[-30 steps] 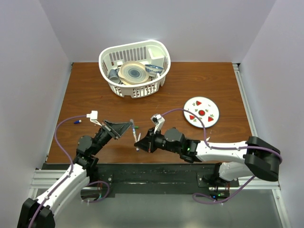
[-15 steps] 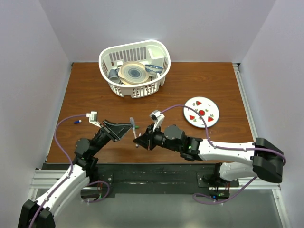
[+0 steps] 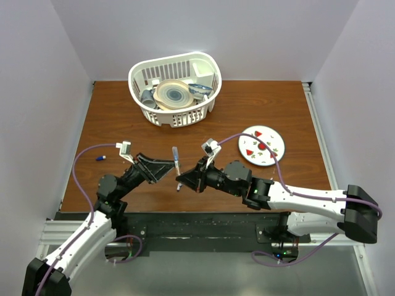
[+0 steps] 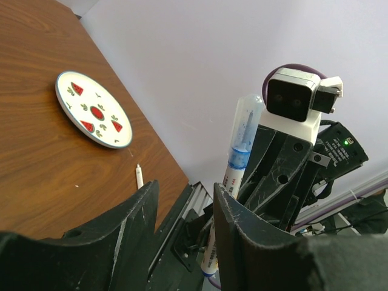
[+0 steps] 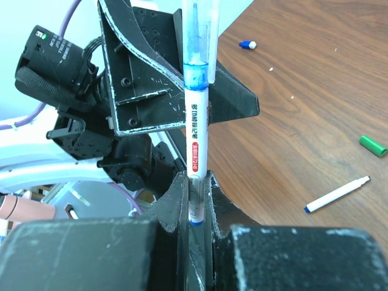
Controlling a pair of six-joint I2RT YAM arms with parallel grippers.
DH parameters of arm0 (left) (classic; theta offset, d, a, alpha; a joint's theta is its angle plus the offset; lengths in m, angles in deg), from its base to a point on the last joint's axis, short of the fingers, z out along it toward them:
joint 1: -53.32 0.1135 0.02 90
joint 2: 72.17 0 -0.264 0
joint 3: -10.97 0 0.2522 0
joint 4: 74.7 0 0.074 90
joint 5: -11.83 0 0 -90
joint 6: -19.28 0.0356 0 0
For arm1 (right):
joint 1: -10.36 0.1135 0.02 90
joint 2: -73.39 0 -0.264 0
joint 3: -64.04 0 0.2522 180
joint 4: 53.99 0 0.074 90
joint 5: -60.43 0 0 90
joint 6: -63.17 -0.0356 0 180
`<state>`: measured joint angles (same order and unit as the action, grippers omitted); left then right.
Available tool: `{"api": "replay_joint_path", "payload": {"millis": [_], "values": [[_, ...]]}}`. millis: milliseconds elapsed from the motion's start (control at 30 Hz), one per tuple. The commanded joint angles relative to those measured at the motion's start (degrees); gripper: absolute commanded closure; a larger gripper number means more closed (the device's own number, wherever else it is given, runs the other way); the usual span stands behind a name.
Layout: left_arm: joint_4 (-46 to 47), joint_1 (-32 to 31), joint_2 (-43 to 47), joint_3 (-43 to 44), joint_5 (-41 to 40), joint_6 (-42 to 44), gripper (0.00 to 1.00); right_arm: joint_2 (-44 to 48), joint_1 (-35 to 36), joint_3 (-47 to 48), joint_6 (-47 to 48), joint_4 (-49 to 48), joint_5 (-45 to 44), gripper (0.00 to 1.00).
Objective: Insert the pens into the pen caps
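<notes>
white basket (image 3: 179,117) holding dishes: far table (image 3: 259,105) edge | fruit-patterned plate (image 3: 271,143): right side, lying flat

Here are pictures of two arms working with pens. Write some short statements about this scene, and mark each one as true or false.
1. The right pincer grips a white pen between its fingers. True.
2. This pen carries a clear cap on its free end. True.
3. The green cap lies inside the white basket. False: it lies on the table.
4. The left pincer is shut on the pen. False: its jaws stand apart and hold nothing.
</notes>
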<state>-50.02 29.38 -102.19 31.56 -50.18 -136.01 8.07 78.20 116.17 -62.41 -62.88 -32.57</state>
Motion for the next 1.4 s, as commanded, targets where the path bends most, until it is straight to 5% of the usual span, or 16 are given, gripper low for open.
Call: {"api": "replay_joint_path", "payload": {"millis": [0, 767, 1033, 1267, 1367], "values": [[3.31, -0.23, 0.14, 2.75, 2.86, 1.58, 0.54, 0.46, 0.11, 0.83, 0.42, -0.64, 0.28, 1.00], [9.37, -0.31, -1.35, 2.75, 9.36, 3.60, 0.47, 2.83, 0.11, -1.02, -1.96, -0.81, 0.37, 1.00], [10.43, -0.58, -2.76, 3.71, 9.80, 3.51, 0.54, 0.28, 0.11, -0.49, -2.40, -1.78, 2.48, 1.00], [10.52, -0.67, -2.76, 3.28, 10.24, 3.42, 0.73, -0.33, 0.02, -0.40, -2.57, -1.78, 2.30, 1.00], [10.61, -0.75, -2.76, 3.10, 10.16, 3.25, 0.74, -0.33, 0.11, -0.31, -2.66, -1.95, 2.48, 1.00]]}}
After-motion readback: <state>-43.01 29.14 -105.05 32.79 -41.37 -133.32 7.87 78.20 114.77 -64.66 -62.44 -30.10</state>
